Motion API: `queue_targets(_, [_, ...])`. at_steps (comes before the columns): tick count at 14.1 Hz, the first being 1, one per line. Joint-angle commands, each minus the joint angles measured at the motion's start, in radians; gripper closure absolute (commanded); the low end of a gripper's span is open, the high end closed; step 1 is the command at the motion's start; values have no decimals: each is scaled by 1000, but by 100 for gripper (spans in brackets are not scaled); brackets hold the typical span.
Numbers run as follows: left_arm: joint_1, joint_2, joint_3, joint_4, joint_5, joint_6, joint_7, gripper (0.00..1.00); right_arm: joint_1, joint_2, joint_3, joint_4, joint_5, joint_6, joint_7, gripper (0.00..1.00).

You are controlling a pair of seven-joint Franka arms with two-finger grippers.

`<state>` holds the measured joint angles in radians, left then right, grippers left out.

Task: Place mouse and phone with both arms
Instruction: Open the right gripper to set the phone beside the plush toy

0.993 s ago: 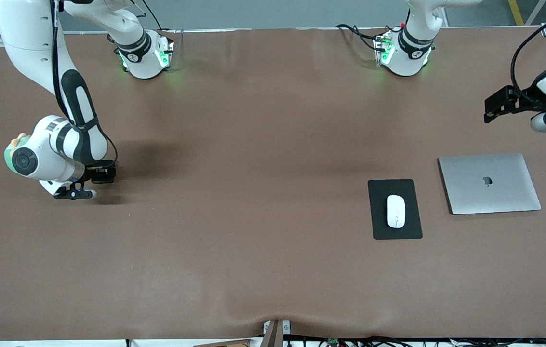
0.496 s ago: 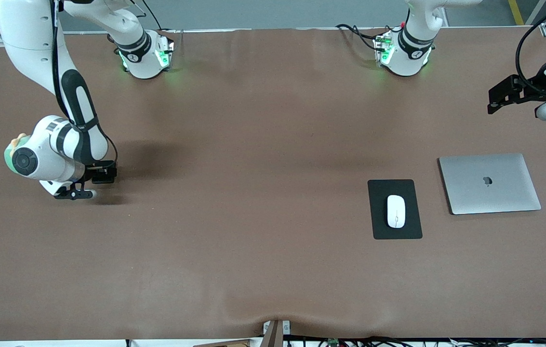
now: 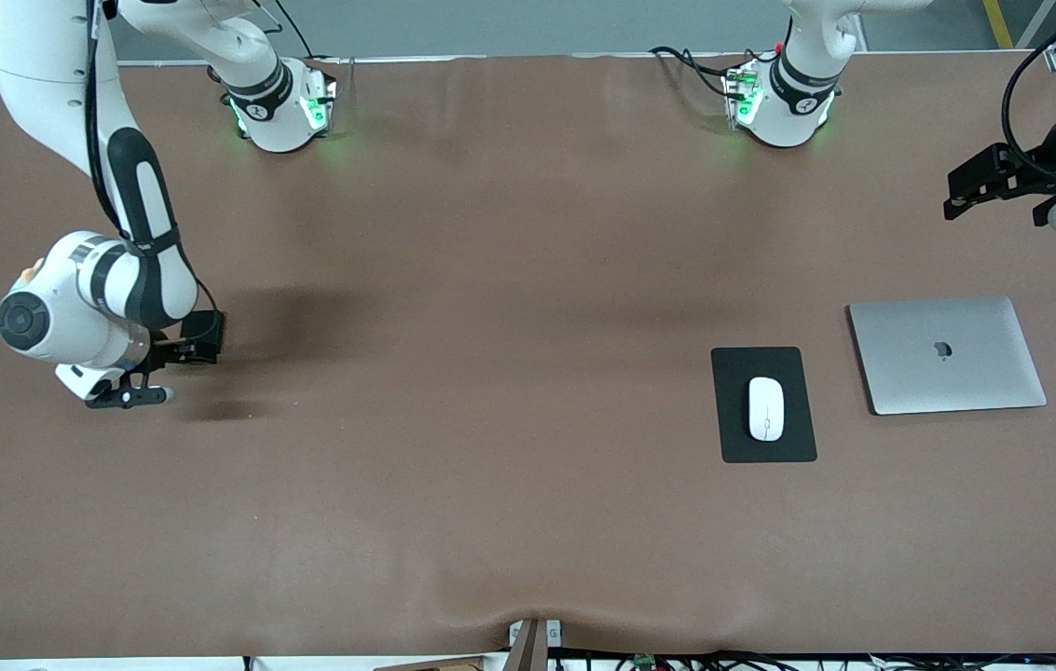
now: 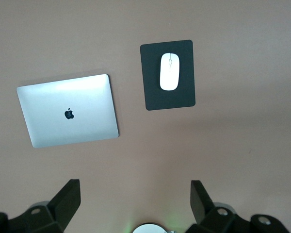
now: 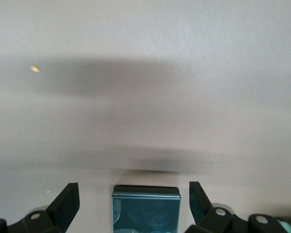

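The white mouse (image 3: pixel 766 408) lies on a black mouse pad (image 3: pixel 734 438) toward the left arm's end of the table; it also shows in the left wrist view (image 4: pixel 169 71). The black phone (image 5: pixel 145 211) lies on the table below the open fingers of my right gripper (image 5: pixel 133 188), with a gap on each side. In the front view my right gripper (image 3: pixel 195 341) hangs low over the table at the right arm's end, and I cannot tell the phone apart from it there. My left gripper (image 3: pixel 956 194) is open and empty (image 4: pixel 134 189), high over the left arm's end.
A closed silver laptop (image 3: pixel 947 354) lies beside the mouse pad (image 4: pixel 155 97), toward the left arm's end; it also shows in the left wrist view (image 4: pixel 68 110). The brown table cover (image 3: pixel 490 373) is bare across the middle.
The right arm's wrist has shifted a little toward its end of the table and its shadow has drawn away from it. The left gripper has barely moved.
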<state>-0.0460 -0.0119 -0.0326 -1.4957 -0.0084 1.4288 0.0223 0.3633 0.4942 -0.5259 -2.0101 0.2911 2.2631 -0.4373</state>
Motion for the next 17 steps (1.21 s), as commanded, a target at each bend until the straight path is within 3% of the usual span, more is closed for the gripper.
queue_targets(1, [2,-22,2,-11,-12,-7,-12,0,-46,-22,4,100,-1,-101,-54,0])
queue_targets(6, [3,-14,3,-9,-15,-1,-12,0,-84,-7,0,396,-9,-425,-41,0])
queue_targets(10, [3,-14,3,-8,-13,-1,-19,0,-119,3,-3,522,-26,-445,-40,0])
queue_targets(17, [20,-16,3,9,-9,-2,1,0,-158,-74,-2,597,-27,-450,-41,0])
